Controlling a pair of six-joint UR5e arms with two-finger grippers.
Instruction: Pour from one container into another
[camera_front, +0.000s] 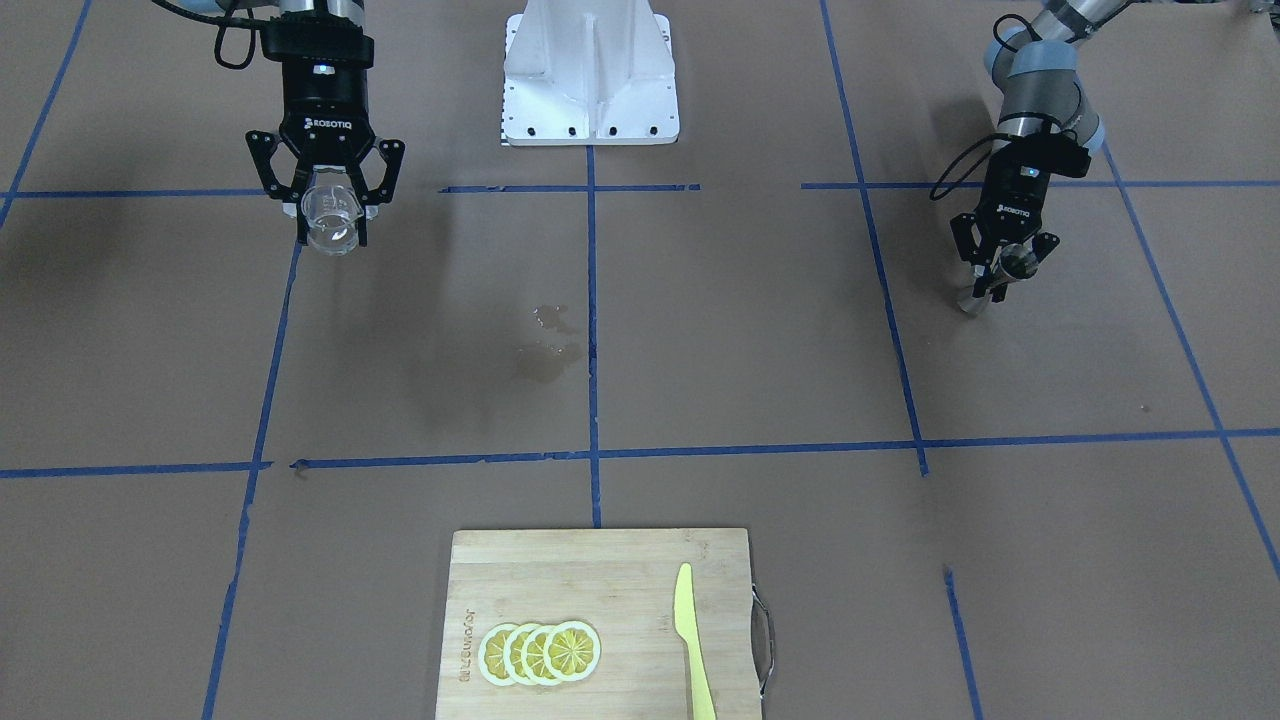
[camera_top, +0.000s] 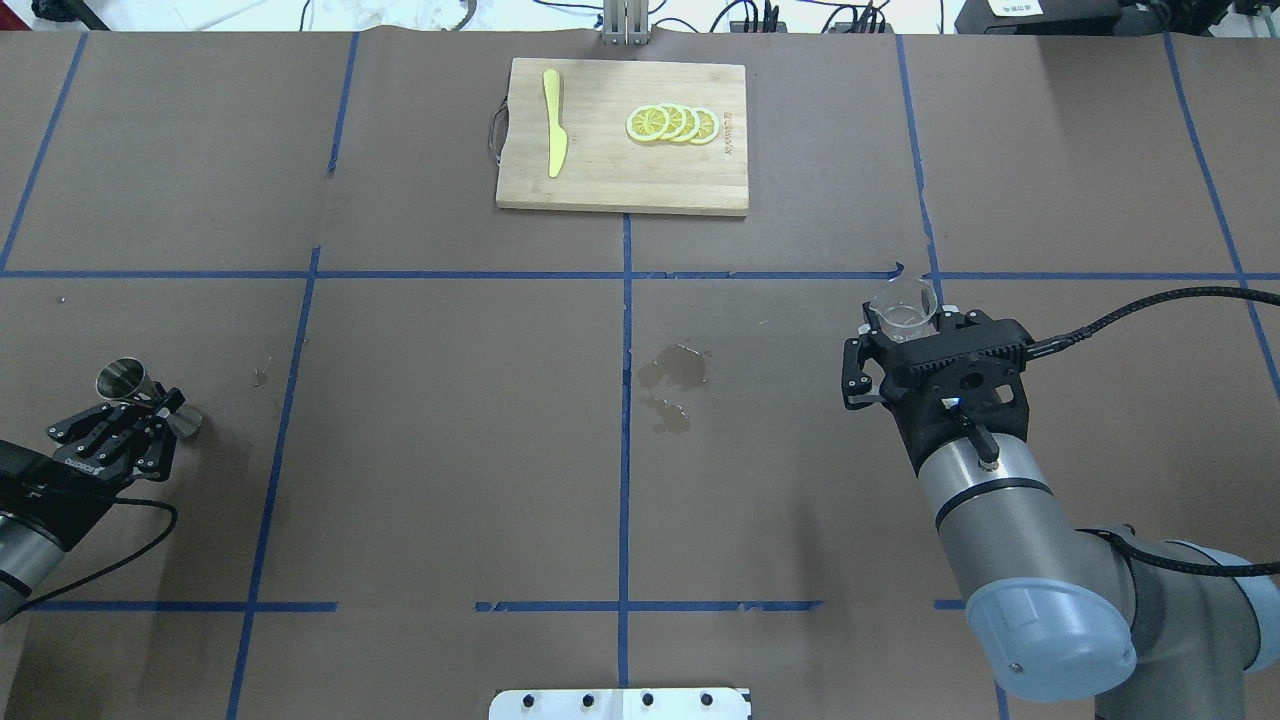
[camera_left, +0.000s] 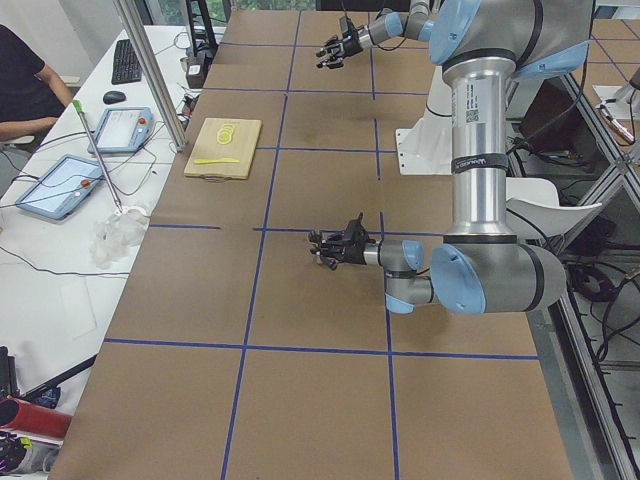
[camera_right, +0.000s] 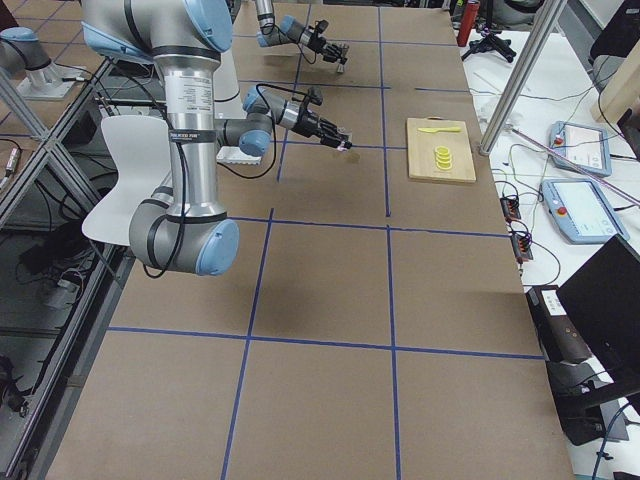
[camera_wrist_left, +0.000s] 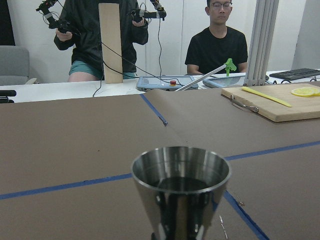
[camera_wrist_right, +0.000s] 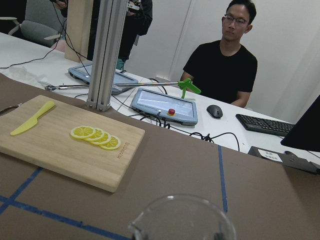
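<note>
Two vessels are held mouth-up and well apart, the right gripper closed around the glass cup over the right half of the table, the left gripper pinching the steel jigger at its waist near the left edge, likely so neither spills before pouring.

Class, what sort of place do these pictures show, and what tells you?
Probably a robotics lab: the robot's left arm and right arm reach over a table gridded with blue tape, with control tablets on a bench.
</note>
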